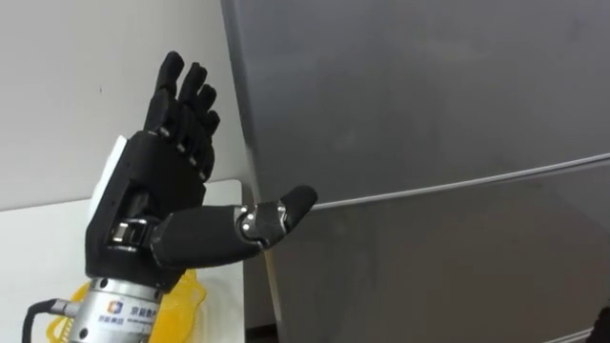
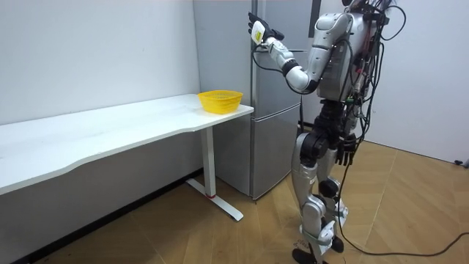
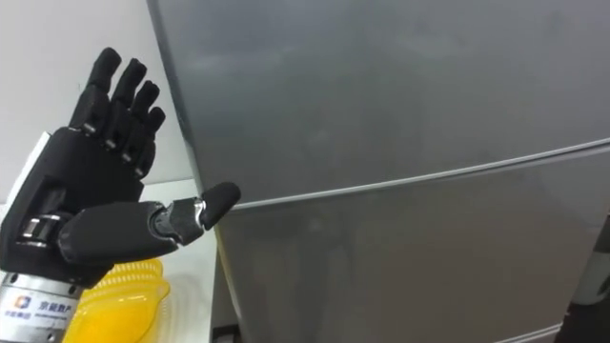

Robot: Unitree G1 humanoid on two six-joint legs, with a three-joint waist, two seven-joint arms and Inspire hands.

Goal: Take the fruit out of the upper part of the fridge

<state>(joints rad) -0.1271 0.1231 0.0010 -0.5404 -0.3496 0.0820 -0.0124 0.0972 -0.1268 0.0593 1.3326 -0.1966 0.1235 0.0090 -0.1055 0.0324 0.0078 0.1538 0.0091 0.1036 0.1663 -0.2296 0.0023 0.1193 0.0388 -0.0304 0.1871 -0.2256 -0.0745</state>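
Plainly grey, the fridge (image 1: pixel 429 114) stands closed; left hand (image 1: pixel 157 186) raised beside it.

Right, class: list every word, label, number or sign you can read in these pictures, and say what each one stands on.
left hand, at the wrist: a small logo with a line of print beside it, too small and blurred to read.
fridge: plain grey doors, no text or sign.
yellow basket: no text.
white table: no text.
So nothing here can be quoted as readable.
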